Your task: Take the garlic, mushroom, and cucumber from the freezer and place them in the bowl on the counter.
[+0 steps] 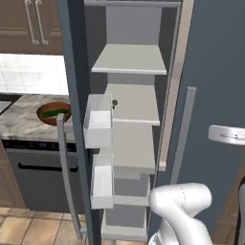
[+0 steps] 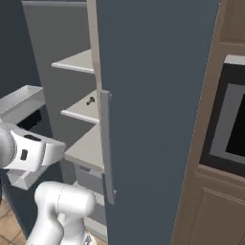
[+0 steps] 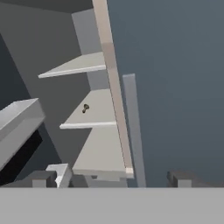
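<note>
The freezer (image 1: 131, 62) stands open, showing light grey shelves. A small tan-brown mushroom (image 1: 115, 103) (image 2: 91, 100) (image 3: 85, 108) sits alone on the middle shelf, about midway between its front and back. My gripper (image 3: 111, 180) is open, with its fingertips (image 3: 43, 178) wide apart and nothing between them. It hangs in front of the freezer, well short of the mushroom and higher than it. On the counter (image 1: 19, 122) to the left sits the reddish-brown bowl (image 1: 45, 118), and the dark green cucumber (image 1: 53, 113) lies inside it.
The open left door carries white bins (image 1: 98, 119) and a grey bar handle (image 1: 67, 177). The shut slate-blue right door (image 2: 153, 95) with its handle (image 2: 106, 143) borders the opening. A dishwasher (image 1: 38, 167) sits under the counter and a wall oven (image 2: 229, 124) is at the right.
</note>
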Motion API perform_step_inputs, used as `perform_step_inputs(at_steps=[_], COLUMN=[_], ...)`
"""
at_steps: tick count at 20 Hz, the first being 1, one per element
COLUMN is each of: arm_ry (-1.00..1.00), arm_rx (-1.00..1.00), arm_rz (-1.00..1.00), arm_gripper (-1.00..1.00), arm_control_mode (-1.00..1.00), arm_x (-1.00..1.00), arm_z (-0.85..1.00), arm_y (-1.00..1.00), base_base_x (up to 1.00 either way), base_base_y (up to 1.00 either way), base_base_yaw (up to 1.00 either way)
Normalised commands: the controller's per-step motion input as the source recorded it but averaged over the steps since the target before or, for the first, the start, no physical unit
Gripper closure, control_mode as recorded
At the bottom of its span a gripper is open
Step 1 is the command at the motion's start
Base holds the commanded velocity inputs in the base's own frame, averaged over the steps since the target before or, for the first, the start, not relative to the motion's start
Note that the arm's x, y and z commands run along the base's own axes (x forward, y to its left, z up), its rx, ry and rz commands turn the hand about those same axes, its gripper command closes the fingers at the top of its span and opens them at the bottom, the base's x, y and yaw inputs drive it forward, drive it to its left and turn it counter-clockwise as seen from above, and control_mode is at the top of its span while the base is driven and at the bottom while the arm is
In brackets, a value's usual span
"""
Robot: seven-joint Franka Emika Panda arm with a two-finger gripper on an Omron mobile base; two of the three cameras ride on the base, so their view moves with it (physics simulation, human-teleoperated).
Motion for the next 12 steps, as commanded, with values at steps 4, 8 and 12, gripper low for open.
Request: perform_step_inputs(at_steps=[4,8,12], arm_ry=[0.0,0.0,0.0], arm_rx=[0.0,0.0,0.0], arm_rz=[0.0,0.0,0.0], arm_gripper=[-1.0,-1.0,-1.0], arm_control_mode=[1.0,1.0,1.0], arm_x=[0.0,0.0,0.0], arm_z=[0.0,0.0,0.0], arm_y=[0.0,0.0,0.0], base_base_x=[0.98,0.99,0.5], base_base_y=[0.44,0.69,1.0], base_base_yaw=[0.04,0.04,0.0])
